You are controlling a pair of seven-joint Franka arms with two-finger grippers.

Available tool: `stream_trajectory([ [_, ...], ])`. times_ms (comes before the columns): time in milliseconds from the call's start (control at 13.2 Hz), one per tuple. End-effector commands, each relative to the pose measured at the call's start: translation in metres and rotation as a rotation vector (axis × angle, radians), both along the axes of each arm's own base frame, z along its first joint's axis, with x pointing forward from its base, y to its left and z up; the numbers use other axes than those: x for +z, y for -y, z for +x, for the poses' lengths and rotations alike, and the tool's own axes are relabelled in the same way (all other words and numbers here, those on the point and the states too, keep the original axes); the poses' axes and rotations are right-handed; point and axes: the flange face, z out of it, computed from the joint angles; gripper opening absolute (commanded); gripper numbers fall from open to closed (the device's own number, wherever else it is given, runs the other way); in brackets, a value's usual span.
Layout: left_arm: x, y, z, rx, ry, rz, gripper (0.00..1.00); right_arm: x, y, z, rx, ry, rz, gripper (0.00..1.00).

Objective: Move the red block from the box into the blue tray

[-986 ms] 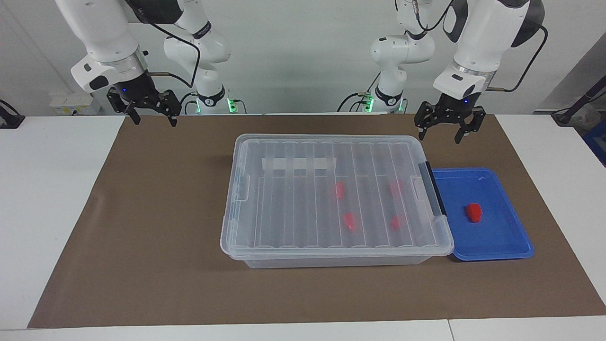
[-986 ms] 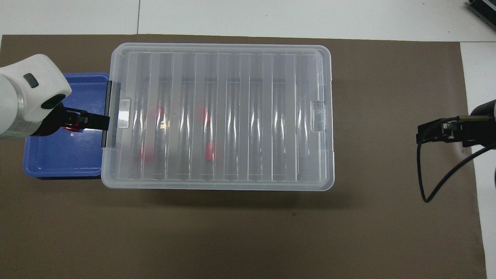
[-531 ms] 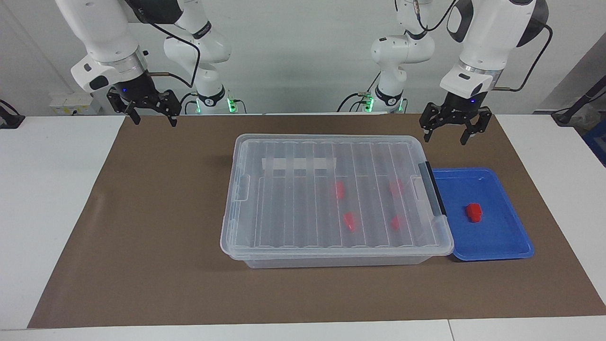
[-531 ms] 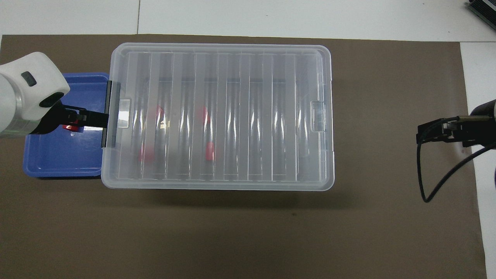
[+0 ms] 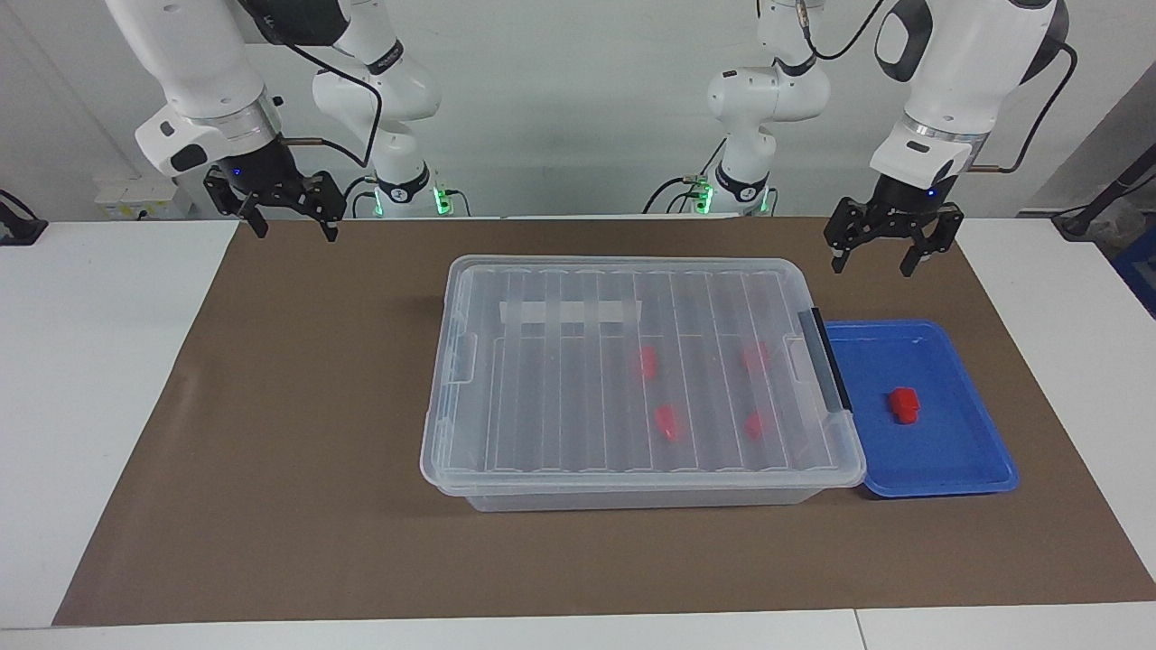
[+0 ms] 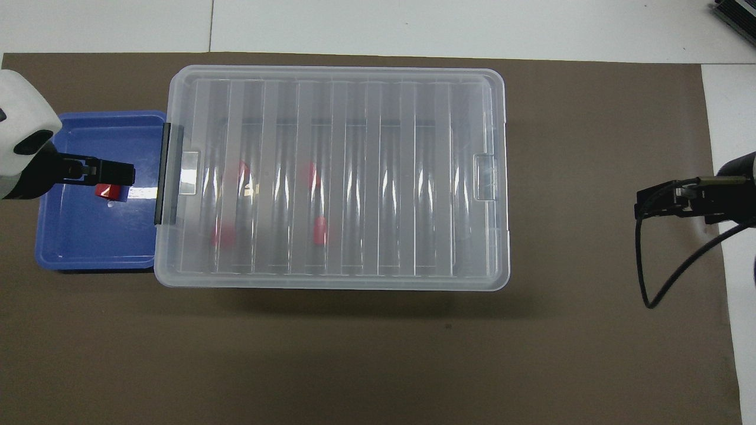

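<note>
Hidden or hard to read: in the overhead view the left claw covers part of the red block in the blue tray, and most of the left arm is cut off at the frame's left edge. The right claw shows only at the right edge of that view, with a black cable looping under it. The ribbed lid blurs whatever sits in the box.

Containers: the box lies mid-frame on the brown mat, lid on, dark latch bar at the end touching the tray. Through the lid four red shapes show (edges smeared by the ribs). The tray lies just beside the box at the right of the facing view, its near edge tucked under the box's rim. One red block rests in its middle, touching nothing else.

Claws: left claw hangs in the air at upper right of the facing view, over the mat above the tray's top edge, fingers spread wide, holding nothing. Right claw waits at upper left over the mat's corner, fingers likewise apart and empty.
</note>
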Motion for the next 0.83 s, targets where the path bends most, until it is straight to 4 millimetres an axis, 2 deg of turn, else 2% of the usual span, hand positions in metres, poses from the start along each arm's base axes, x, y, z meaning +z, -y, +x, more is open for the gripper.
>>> stream_trajectory([
  [0,0.0045,-0.0014,-0.0016,-0.005,0.017,-0.001,1.0,0.0022,0.0033,-0.0043,-0.009,0.001,0.017,1.0],
  [759,0.0043,0.0018,-0.0028,-0.009,0.014,-0.002,1.0,0.0022,0.0024,-0.0043,-0.008,0.001,0.017,1.0],
])
